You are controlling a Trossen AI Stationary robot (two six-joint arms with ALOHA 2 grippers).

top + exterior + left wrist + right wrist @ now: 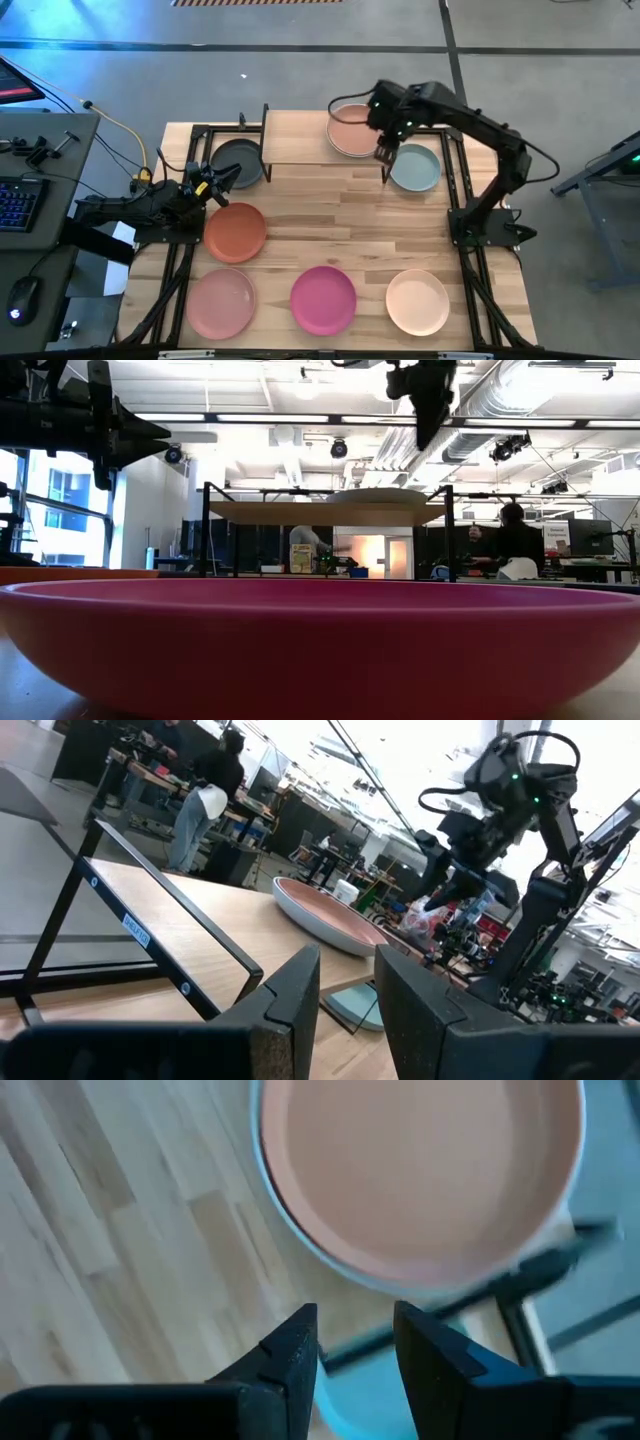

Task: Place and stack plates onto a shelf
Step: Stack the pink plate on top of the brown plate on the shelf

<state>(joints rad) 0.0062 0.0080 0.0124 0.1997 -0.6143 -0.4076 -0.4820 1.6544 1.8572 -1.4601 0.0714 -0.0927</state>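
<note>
Tan plate [351,131] lies flat on the shelf [300,138]; six other plates [323,298] rest on the tabletop

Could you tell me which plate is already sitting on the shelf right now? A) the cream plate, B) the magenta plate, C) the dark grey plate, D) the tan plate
D: the tan plate lies on the right end of the shelf, with the right gripper just beside its rim; the magenta plate, the dark grey plate and the cream plate all lie on the tabletop.
</note>
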